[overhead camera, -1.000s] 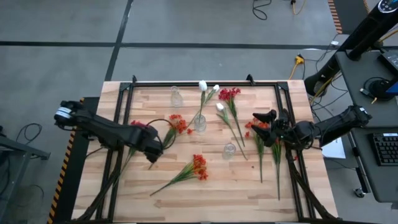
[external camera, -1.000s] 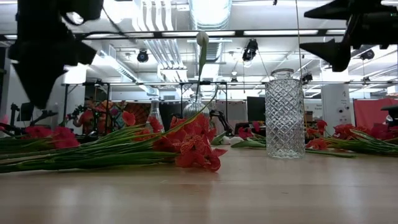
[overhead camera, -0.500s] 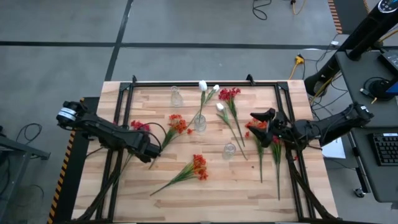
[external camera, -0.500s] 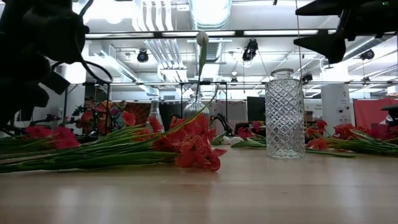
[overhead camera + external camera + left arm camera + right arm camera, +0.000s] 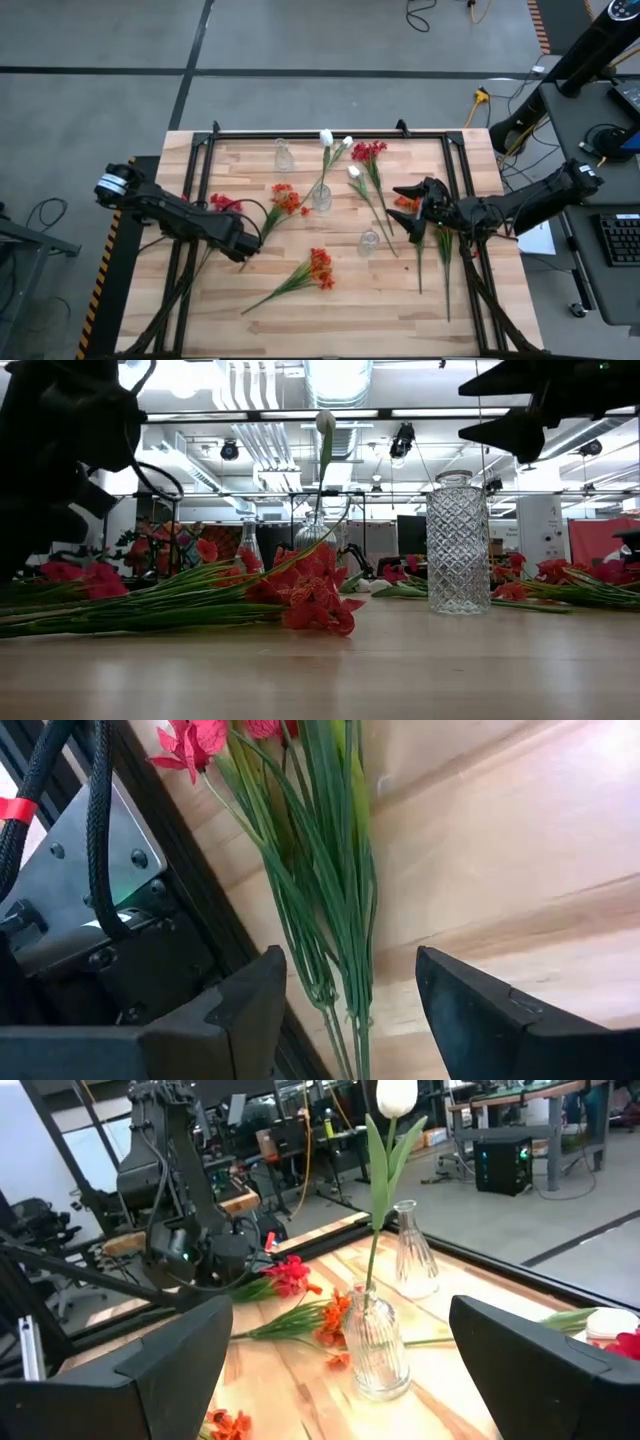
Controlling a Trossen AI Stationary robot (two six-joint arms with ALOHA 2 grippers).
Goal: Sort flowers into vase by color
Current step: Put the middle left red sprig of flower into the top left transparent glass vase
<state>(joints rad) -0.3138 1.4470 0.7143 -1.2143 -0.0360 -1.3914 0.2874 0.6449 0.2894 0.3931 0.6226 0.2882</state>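
the left gripper [image 5: 243, 250] sits low over the left part of the pale wooden slatted table [image 5: 400, 310], its dark fingers [image 5: 245, 1010] spread apart on either side of the green stalks of a crimson-red artificial flower bunch [image 5: 300, 850]; the stalks pass between the fingers without being pinched, and contact cannot be confirmed. that bunch lies flat near the table's left edge beside the black frame rail [image 5: 180, 270]. the right gripper [image 5: 408, 212] hangs above the right half of the table with its fingers wide apart and nothing between them, over red flowers lying on the board [image 5: 440, 250]. a ribbed clear glass vase [image 5: 321, 198] near the table centre holds one upright white bud stem [image 5: 385, 1140]. a second, smaller clear vase [image 5: 284, 155] stands toward the far edge, and a diamond-cut clear vase [image 5: 458, 545] stands nearer the front, both without stems. an orange-red cluster stem [image 5: 300, 275] lies loose at centre front, another orange-red stem [image 5: 283, 203] lies left of the ribbed vase, and further white buds [image 5: 335, 142] and a crimson stem [image 5: 370, 160] lie by the far edge.
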